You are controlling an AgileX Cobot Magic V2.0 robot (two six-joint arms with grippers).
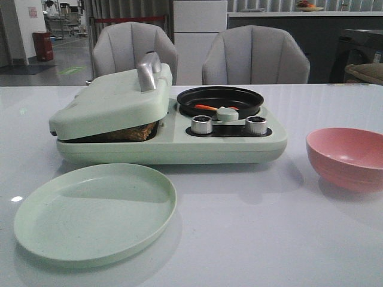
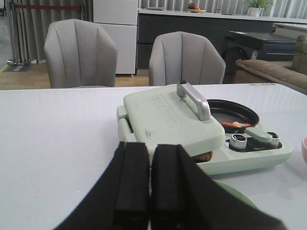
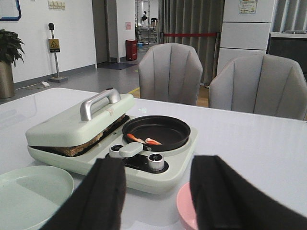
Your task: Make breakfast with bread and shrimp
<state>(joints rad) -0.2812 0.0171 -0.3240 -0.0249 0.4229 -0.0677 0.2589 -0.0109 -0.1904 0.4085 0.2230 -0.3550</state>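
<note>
The bread (image 1: 128,133) lies inside a pale green breakfast maker (image 1: 179,146), under its lowered lid (image 1: 111,101), which rests slightly ajar on it. Only a brown edge shows, also in the left wrist view (image 2: 201,156) and the right wrist view (image 3: 81,146). The shrimp (image 1: 206,107) are small orange pieces in the maker's black pan (image 1: 220,98); they also show in the right wrist view (image 3: 144,140). My left gripper (image 2: 150,182) is shut and empty, back from the maker. My right gripper (image 3: 158,196) is open and empty, in front of the knobs (image 3: 156,162). Neither shows in the front view.
A pale green plate (image 1: 96,212) lies in front of the maker on the left. A pink bowl (image 1: 347,156) stands at the right. The lid has a metal handle (image 1: 148,70). Two grey chairs (image 1: 254,54) stand behind the white table (image 1: 269,239).
</note>
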